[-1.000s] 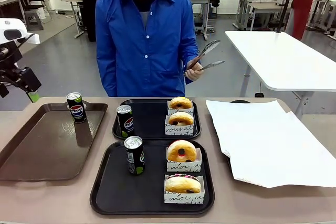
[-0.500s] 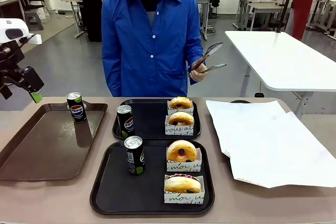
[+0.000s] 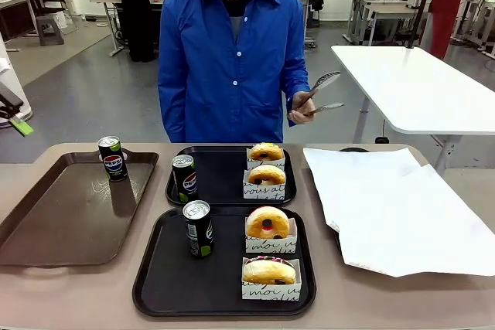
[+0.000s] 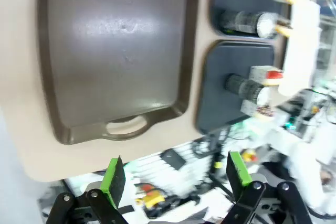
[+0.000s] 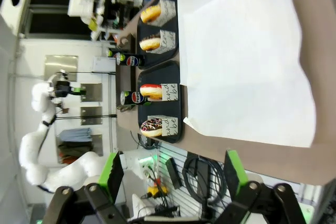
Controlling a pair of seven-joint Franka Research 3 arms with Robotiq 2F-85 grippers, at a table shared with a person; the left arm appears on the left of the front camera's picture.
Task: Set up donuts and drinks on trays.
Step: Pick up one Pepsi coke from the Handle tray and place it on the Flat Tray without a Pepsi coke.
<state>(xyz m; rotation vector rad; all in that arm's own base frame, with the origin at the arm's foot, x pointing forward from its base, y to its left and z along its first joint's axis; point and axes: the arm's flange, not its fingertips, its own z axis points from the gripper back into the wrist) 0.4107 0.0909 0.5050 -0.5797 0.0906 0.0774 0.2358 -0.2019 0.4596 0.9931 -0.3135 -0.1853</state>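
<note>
Currently, your front view lists: two black trays [image 3: 224, 287], each bearing one Pepsi can [image 3: 199, 229] and two sleeved donuts [image 3: 267, 222]; a third can [image 3: 113, 158] on the brown tray [image 3: 46, 222]; a person's hand [image 3: 300, 113] holding tongs [image 3: 319, 92].

Left wrist view: left tool [image 4: 176, 174] spread wide, empty, over the worktop [image 4: 21, 77] edge; rather blurred.

Right wrist view: right tool [image 5: 171, 170] likewise wide, empty, near white paper [image 5: 241, 51].

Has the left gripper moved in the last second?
Yes. The left gripper has pulled back toward the picture's left edge, away from the brown tray, which stayed put.
</note>
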